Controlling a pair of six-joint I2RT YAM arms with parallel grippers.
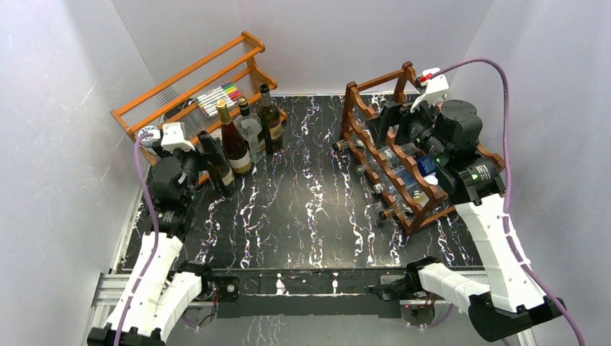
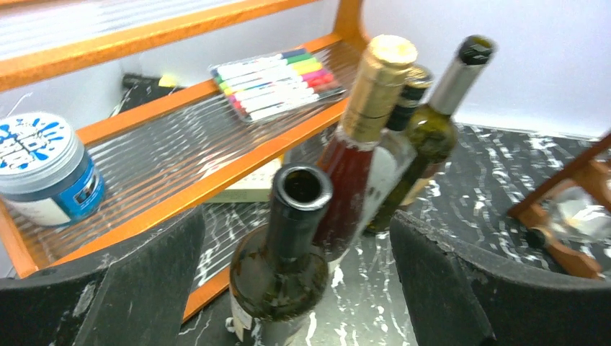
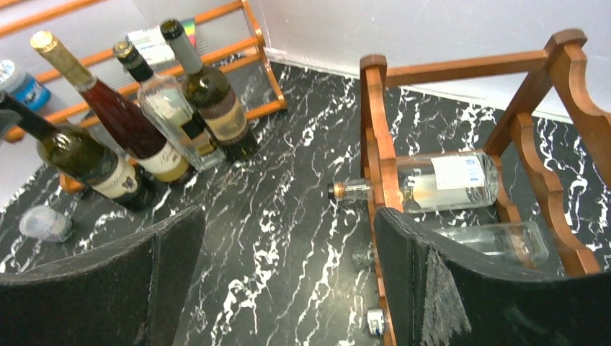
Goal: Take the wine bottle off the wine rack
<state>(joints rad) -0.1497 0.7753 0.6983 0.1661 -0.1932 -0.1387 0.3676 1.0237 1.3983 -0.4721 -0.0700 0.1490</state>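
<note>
Now, right gripper: released, jaws spread wide with nothing between them; I have it hanging above the wine rack.
left gripper: likewise spread, one finger on either side of a dark green bottle without touching it; that bottle stands upright on the table beside the orange rack.
wine bottle: a clear one lying flat in the rack's bottom cradles, just ahead of my right-hand finger and a little outboard of it.
long axis: crosswise to the right gripper's view, with the neck poking out past the rail on the left-finger side and the base toward the far rail.
nearer arm: the right, plainly; the left sits well apart across the table.
next move, as I judge it: turn the jaws to straddle the body across its length, then lift before sliding.
edges: scalloped rails rise on both sides of the body, and a second clear bottle lies in the same tier, close beside it.
open room: bare table on the neck side, between the rack and the standing bottles; the wall is close behind the rack.
</note>
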